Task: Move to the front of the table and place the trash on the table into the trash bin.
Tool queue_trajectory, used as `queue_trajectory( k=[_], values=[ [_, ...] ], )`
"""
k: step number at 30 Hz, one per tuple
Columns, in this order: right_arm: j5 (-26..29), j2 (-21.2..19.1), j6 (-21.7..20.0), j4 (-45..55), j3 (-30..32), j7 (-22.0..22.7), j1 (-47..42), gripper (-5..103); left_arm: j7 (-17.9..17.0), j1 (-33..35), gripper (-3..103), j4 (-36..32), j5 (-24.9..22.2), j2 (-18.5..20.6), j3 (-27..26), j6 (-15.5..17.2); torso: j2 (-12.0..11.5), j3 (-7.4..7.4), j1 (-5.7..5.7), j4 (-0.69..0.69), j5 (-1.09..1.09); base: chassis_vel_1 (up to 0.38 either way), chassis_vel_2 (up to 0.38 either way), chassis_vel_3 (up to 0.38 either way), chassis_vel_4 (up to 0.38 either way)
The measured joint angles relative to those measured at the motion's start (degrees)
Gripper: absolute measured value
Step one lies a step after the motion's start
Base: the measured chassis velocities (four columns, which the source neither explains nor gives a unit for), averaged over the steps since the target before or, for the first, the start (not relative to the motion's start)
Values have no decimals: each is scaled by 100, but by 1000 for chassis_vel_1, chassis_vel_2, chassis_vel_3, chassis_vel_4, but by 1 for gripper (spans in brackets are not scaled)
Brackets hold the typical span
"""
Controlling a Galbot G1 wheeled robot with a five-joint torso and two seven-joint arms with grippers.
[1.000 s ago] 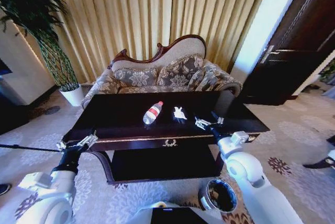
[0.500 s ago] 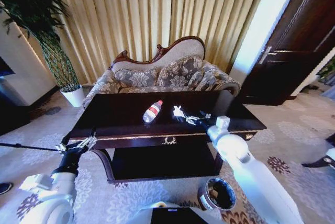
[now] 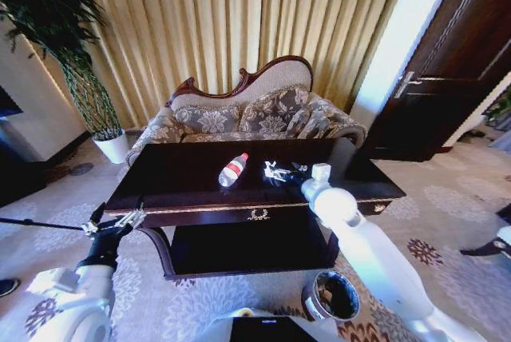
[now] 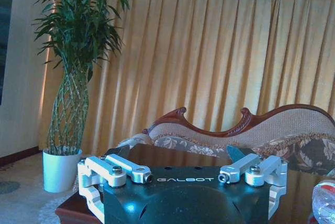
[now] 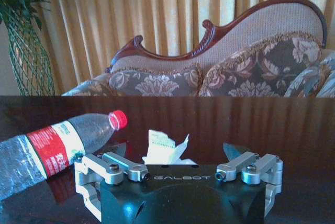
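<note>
Dark desk (image 3: 192,178) before sofa (image 3: 255,114) — right hand (image 3: 279,172) wide open around paper wad (image 5: 163,148), beside bottle (image 3: 233,171); left hand (image 3: 112,220) open, empty

White arms (image 3: 363,250), black GALBOT-marked tools (image 5: 178,179)

Fancy sitting room backdrop we're looking at here

Behind everything we've got a carved-back sofa (image 3: 251,110) with floral cushions and a dark wooden crest rail, sitting right against floor-length gold curtains (image 3: 239,18) that run across the whole back wall. Off to the left there's a tall potted plant (image 3: 60,30) with a braided lattice trunk in a white pot (image 3: 110,147), just beside the sofa's arm. On the right we can see a dark wooden door (image 3: 455,70) with a metal lever handle (image 3: 406,80). The floor's covered in a pale patterned carpet (image 3: 447,214) with floral medallions.
</note>
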Motion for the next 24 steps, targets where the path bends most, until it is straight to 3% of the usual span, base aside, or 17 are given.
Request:
queue_trajectory(
  k=[18,19,22,24],
  values=[
    [-191,243,-2,-714,-409,162,320,101,6,-54,100,0,-14,13,6,-14,0,0,0,1,-1,0,0,0,0],
    [-231,243,9,-756,-422,157,334,93,6,-60,100,0,-19,18,6,-14,0,0,0,0,0,0,0,0,0],
    [-246,240,20,-785,-430,151,347,88,6,-73,100,0,-27,30,6,-15,0,0,0,0,0,0,0,0,0],
    [-256,237,32,-810,-430,146,349,76,6,-85,100,0,-32,48,3,-16,0,0,0,0,0,0,0,0,0]
  ],
)
